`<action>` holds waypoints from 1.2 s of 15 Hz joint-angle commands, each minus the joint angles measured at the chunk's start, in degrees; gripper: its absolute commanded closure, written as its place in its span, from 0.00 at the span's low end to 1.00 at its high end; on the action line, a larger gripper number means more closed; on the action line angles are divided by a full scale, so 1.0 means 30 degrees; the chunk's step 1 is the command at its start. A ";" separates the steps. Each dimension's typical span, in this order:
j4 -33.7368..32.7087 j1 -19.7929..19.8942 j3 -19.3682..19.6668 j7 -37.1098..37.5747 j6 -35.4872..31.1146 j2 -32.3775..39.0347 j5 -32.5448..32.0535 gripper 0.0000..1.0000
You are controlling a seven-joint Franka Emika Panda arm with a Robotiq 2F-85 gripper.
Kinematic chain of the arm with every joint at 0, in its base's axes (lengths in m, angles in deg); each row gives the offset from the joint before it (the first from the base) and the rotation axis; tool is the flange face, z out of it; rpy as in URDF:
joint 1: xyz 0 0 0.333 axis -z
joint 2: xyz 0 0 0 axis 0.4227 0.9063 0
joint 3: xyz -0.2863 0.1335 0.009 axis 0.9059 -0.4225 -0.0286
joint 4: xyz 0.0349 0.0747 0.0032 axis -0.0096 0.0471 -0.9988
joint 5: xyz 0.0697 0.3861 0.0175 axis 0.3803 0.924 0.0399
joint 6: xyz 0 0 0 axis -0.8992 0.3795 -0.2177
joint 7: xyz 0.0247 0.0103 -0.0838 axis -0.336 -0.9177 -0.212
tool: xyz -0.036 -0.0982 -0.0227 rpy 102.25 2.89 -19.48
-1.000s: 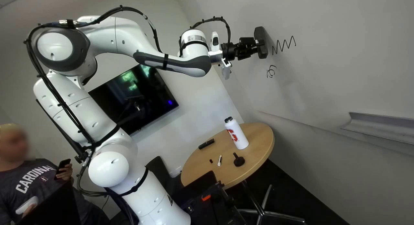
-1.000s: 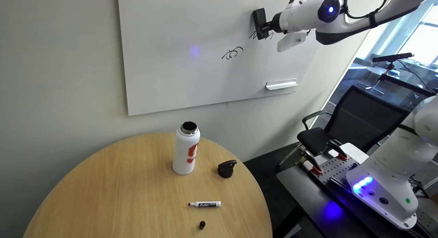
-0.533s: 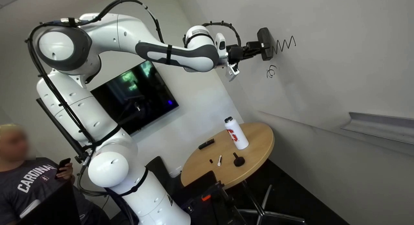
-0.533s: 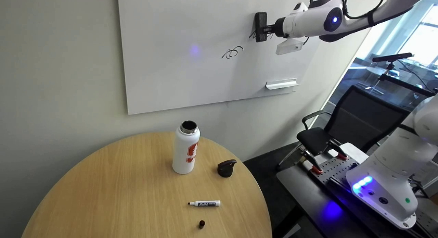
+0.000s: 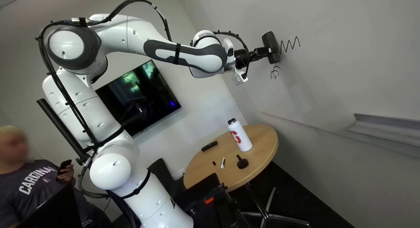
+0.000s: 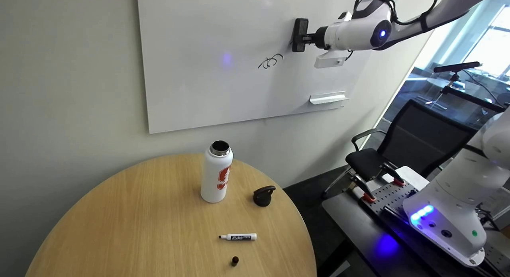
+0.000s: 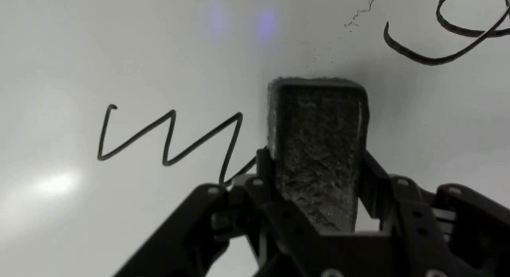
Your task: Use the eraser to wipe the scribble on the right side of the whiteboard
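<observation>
Here's the eraser (image 7: 320, 121), right over one end of the scribble (image 7: 169, 137), and the gripper (image 7: 316, 169) has it pinched by its two long sides! It's up against or just off the whiteboard (image 6: 207, 89); whether its face is truly touching, these views won't settle. So the score: picking up the eraser is done, getting it to the intended spot looks done, and the wiping itself is mostly to come, I'd judge. Look at the wrist view, several sharp peaks standing dark and whole, running straight into the eraser's edge; whatever lies beneath is hidden, so no call on whether any ink is gone there. Left to do: a pressed sweep along those peaks. Further out, the looped mark (image 7: 449, 59) sits near, apart from the eraser, and it's not the target. Below, the white bottle (image 6: 214, 179) and marker (image 6: 239, 237) rest on the round table (image 6: 131, 221), out of play.
</observation>
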 commanded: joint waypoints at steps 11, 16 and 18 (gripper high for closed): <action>0.0115 0.1009 -0.0762 -0.1291 0.4332 0.0898 0.2307 0.72; 0.0538 0.2081 -0.0193 -0.1210 0.4040 0.0306 0.2479 0.72; 0.0532 0.2485 0.0099 -0.1172 0.3961 0.0200 0.2543 0.72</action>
